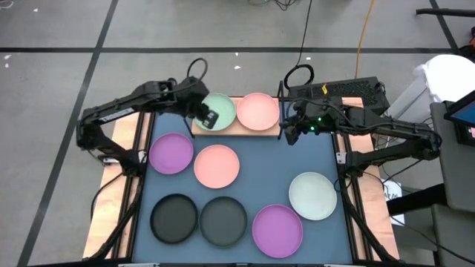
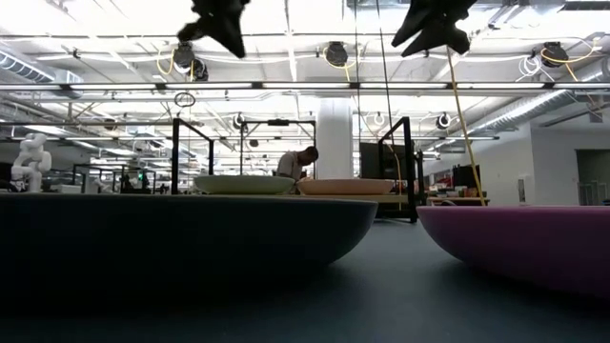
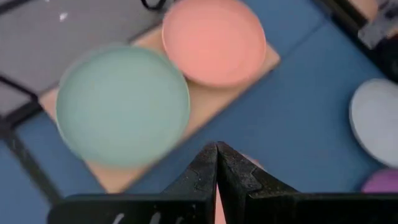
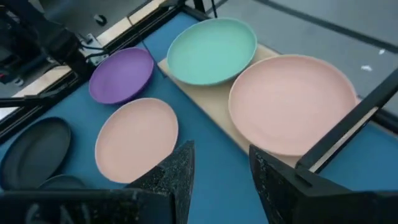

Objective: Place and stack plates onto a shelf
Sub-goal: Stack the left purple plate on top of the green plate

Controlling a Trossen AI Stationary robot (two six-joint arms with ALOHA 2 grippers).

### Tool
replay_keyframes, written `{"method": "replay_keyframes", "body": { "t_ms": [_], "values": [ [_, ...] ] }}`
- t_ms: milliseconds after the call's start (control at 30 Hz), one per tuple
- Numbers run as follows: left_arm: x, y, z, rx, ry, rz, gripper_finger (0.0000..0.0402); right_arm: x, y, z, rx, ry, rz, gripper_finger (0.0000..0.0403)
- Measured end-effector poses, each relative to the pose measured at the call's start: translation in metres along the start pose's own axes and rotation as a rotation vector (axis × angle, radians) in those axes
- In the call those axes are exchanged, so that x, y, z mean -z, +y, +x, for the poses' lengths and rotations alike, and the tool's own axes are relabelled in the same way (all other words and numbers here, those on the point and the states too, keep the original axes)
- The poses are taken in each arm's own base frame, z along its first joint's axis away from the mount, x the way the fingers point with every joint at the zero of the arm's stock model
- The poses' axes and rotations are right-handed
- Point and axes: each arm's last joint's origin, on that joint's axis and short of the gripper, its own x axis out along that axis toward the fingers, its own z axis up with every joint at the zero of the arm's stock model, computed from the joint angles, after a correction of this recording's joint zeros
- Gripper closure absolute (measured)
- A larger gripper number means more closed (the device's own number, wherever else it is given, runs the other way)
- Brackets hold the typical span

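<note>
- While both arms hang over the far end of the table, the shelf [image 1: 236, 124] lies at upper centre of the high view with two plates on it, side by side: the mint green plate [image 1: 219, 110] to the left, a pink plate [image 1: 257, 110] to the right.
- Left gripper [image 1: 210, 119]: over the near edge of the mint green plate, fingers clenched together, nothing between them.
- Right gripper [image 1: 291, 135]: just right of the shelf, over the blue mat [image 1: 326, 152], fingers parted and holding nothing.
- On the mat: purple plate [image 1: 171, 153] and second pink plate [image 1: 217, 165] mid-left; two dark grey plates [image 1: 174, 218] lower left; second purple plate [image 1: 277, 230] lower centre; whitish plate [image 1: 312, 196] to the right.
</note>
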Motion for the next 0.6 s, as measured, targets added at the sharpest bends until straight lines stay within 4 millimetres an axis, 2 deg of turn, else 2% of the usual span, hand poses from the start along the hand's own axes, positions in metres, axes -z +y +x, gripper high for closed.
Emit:
{"method": "replay_keyframes", "body": {
  "t_ms": [200, 333, 467, 600],
  "values": [
    [0.031, -0.011, -0.012, -0.046, 0.162, 0.037, 0.0392, 0.005, 0.009, 0.001, -0.031, 0.017, 0.029, 0.0266],
    [0.051, -0.026, -0.015, -0.043, 0.234, 0.126, 0.0392, 0.008, 0.015, 0.002, -0.044, 0.031, 0.040, 0.0266],
    [0.073, -0.042, -0.012, -0.002, 0.297, 0.251, 0.0392, 0.011, 0.019, 0.005, -0.053, 0.046, 0.031, 0.0266],
    [0.097, -0.045, 0.003, -0.046, 0.368, 0.269, 0.0392, 0.013, 0.023, 0.006, -0.063, 0.056, 0.019, 0.0266]
  ]
}}
